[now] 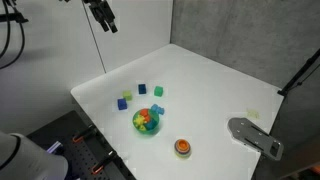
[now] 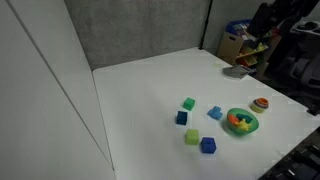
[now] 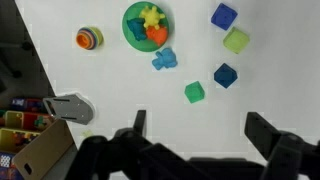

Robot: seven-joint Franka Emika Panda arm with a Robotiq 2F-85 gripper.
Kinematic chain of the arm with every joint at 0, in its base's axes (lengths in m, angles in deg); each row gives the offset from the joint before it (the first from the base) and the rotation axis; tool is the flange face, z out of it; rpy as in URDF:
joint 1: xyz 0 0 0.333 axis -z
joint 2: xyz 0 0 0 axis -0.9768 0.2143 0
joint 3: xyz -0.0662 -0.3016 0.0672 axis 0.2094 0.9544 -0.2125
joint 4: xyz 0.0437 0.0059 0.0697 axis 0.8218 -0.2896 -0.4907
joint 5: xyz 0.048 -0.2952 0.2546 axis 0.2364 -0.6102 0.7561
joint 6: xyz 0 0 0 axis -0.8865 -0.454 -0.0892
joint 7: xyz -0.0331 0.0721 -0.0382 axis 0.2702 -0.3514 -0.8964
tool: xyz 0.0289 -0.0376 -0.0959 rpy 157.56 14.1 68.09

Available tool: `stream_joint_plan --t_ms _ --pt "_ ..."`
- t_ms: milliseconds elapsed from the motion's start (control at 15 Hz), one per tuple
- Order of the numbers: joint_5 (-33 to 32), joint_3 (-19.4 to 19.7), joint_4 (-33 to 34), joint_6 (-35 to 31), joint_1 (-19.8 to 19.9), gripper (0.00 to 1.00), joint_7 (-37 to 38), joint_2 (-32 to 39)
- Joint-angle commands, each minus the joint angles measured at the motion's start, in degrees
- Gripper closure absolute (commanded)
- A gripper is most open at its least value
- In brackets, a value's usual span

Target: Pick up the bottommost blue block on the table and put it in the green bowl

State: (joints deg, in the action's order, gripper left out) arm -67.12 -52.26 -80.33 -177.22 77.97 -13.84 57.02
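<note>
Two blue blocks lie on the white table. One (image 2: 207,145) (image 3: 224,15) sits beside a yellow-green cube (image 2: 192,136) (image 3: 236,40). A darker one (image 2: 182,117) (image 3: 225,75) lies near a green cube (image 3: 195,92). The green bowl (image 3: 127,28) (image 2: 254,126) (image 1: 147,132) holds yellow and orange pieces. My gripper (image 3: 200,125) is open and empty, high above the table, and it also shows at the top of an exterior view (image 1: 103,18). In the wrist view the blocks lie beyond the fingertips.
A light-blue irregular piece (image 3: 164,59) lies next to the bowl. An orange dish (image 3: 89,38) (image 1: 182,146) stands farther off. A grey flat object (image 3: 70,107) (image 1: 255,135) lies near the table edge. Grey panels back the table.
</note>
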Motion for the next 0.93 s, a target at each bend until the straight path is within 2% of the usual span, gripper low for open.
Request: stream_joint_plan --t_ms 0,333,867 --pt "-0.81 1.88 0.21 0.33 -2.21 0.0 0.66 0.38" --pt "-0.06 3.69 -1.17 -3.65 -3.27 0.0 -0.09 3.82" --pt "3.78 7.6 -4.9 -18.89 -5.49 0.0 -2.8 12.48"
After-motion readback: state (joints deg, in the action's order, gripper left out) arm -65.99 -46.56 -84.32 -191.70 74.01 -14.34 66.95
